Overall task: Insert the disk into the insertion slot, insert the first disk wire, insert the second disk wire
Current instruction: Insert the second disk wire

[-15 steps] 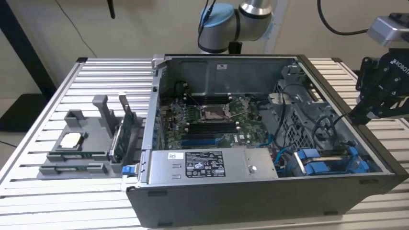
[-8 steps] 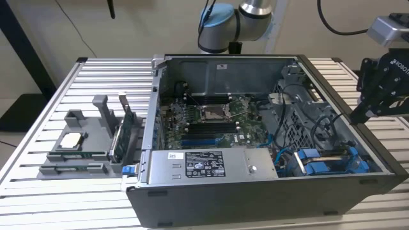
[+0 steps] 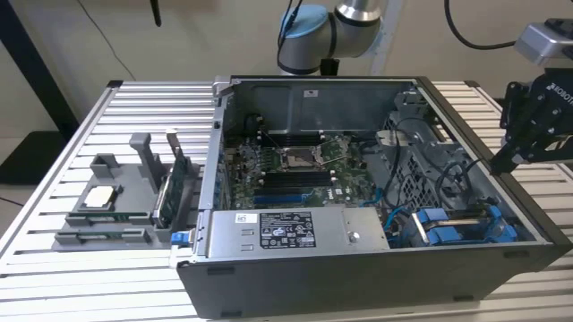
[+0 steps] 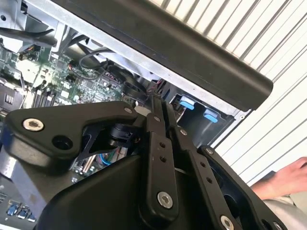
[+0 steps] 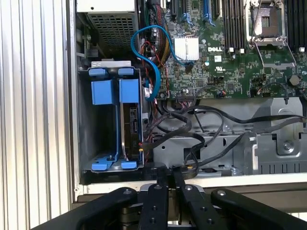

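Observation:
The insertion slot [image 5: 103, 127], a dark metal bay with blue rails, sits in a corner of the open computer case; it lies low on the exterior view's right [image 3: 461, 225]. The disk [image 5: 131, 125] stands edge-on inside it, between blue tabs. Loose black wires [image 5: 192, 136] and a blue wire [image 5: 146, 52] run beside the bay. My black gripper [image 3: 497, 163] hovers above the case's wall on the exterior view's right, near the bay. Its fingers are nearly closed in both wrist views [image 5: 166, 176] [image 4: 159, 101], with a black wire between them.
A grey power supply box with white stickers [image 3: 286, 231] fills the case's front, and the motherboard [image 3: 296, 164] lies behind it. A grey holder with parts [image 3: 117, 201] stands on the slatted table at the exterior view's left. A person's hand [image 4: 283, 179] rests beyond the case.

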You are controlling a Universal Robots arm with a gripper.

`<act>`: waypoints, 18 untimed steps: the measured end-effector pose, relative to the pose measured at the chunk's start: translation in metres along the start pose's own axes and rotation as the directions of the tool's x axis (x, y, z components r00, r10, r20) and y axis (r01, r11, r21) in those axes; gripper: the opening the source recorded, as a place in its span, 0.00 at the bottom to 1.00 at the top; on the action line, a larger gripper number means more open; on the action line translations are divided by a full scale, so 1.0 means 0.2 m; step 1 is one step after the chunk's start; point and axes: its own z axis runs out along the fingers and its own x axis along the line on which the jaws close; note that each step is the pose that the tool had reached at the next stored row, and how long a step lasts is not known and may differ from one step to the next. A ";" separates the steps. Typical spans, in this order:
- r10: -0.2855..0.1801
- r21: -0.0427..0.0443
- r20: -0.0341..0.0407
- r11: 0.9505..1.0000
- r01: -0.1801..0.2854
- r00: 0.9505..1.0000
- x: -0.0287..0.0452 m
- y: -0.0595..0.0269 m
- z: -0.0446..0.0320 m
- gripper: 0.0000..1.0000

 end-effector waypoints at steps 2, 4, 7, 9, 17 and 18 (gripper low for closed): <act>0.000 0.000 0.000 1.000 0.000 1.000 0.004 0.001 -0.001 0.16; 0.000 0.000 0.000 1.000 0.000 1.000 0.009 0.004 -0.001 0.16; 0.000 0.000 0.002 1.000 0.000 1.000 0.013 0.022 0.000 0.16; 0.000 0.000 0.003 1.000 0.000 1.000 0.015 0.045 0.002 0.16; 0.006 0.000 0.009 1.000 -0.006 1.000 0.022 0.150 0.010 0.16; 0.007 0.000 0.009 1.000 -0.007 1.000 0.022 0.163 0.010 0.16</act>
